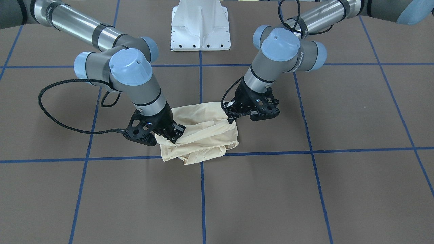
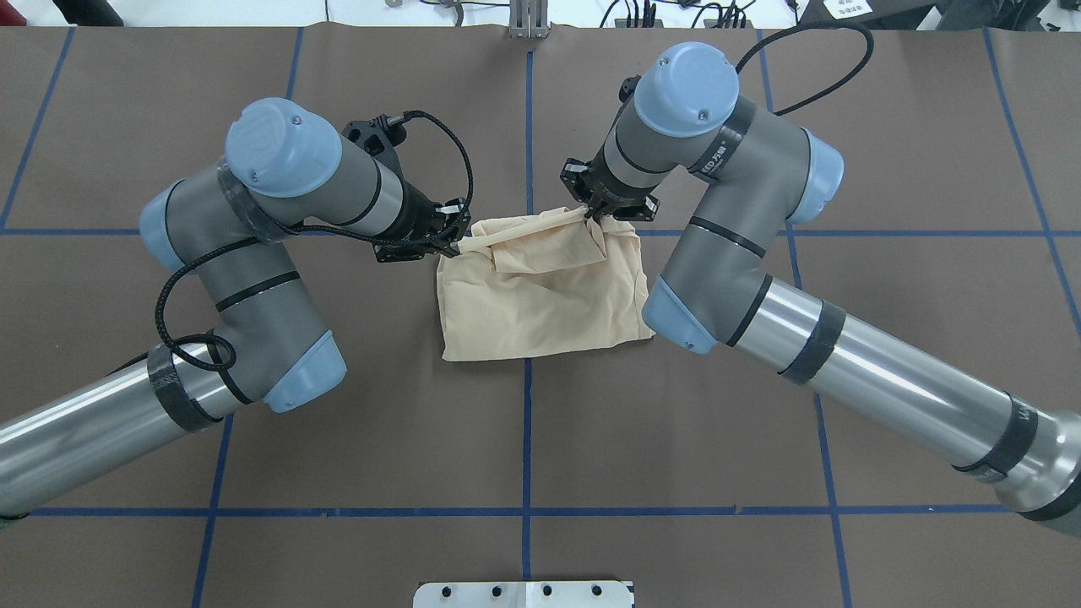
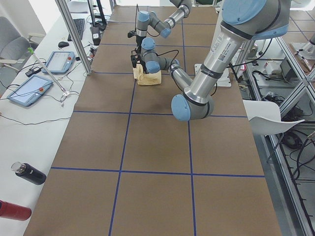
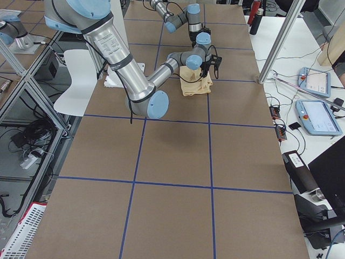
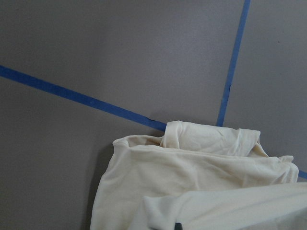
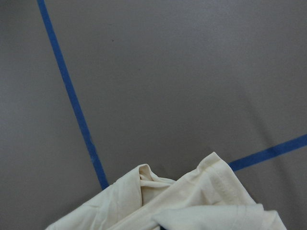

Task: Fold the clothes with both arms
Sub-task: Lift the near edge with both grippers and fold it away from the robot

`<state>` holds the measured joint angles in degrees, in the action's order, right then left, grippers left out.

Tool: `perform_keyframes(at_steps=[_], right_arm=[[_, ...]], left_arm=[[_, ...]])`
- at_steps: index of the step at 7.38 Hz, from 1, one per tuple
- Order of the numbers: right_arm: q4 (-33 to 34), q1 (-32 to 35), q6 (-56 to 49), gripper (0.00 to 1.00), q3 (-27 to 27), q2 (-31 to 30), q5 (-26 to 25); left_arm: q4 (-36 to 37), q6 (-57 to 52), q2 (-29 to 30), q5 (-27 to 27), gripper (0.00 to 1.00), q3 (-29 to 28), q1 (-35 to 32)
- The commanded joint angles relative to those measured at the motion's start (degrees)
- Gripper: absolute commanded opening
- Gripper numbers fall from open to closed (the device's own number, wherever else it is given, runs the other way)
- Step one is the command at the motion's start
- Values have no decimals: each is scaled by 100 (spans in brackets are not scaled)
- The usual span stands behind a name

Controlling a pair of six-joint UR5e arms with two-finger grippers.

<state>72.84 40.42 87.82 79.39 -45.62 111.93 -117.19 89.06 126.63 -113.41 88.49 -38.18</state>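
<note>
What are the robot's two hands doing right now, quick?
Left gripper: closed, pinching one far corner of the shirt.
Right gripper: closed, pinching the shirt's other far corner.

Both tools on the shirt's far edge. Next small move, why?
Probably open both and let that edge go: left tool and right tool each pinch a far corner of the shirt, cloth drawn between them, the rest lying flat.

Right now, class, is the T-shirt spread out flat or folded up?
Folded, roughly: the T-shirt sits as a compact layered bundle, no sleeves spread out, with the left tool and right tool pinching its two far corners.
</note>
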Motion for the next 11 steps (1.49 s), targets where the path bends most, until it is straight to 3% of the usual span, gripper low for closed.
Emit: perform_keyframes(at_steps=[1, 2, 3, 4, 5, 7, 9, 11], right_arm=[[-147, -16, 7, 0, -432, 263, -5], [-287, -16, 8, 0, -511, 264, -5], [-314, -16, 16, 20, -521, 264, 56], [-323, -42, 8, 99, -512, 246, 5], [-323, -25, 16, 100, -503, 246, 22], [-323, 202, -211, 100, -468, 246, 336], [-271, 169, -212, 100, -206, 229, 461], [-253, -234, -204, 100, -82, 194, 322]], left_arm=[[-102, -3, 2, -5, 0, -95, -6], [-102, -11, 11, -5, 0, -86, -6], [-102, -3, 11, -5, 2, -78, -6], [-102, -11, 29, -5, 85, -69, -6], [-76, -3, 11, 3, 99, -34, -14], [-41, -29, -163, -5, 99, 80, -268], [-14, -336, -637, -14, 99, 562, -330], [580, -642, -788, -14, 99, 992, -375]])
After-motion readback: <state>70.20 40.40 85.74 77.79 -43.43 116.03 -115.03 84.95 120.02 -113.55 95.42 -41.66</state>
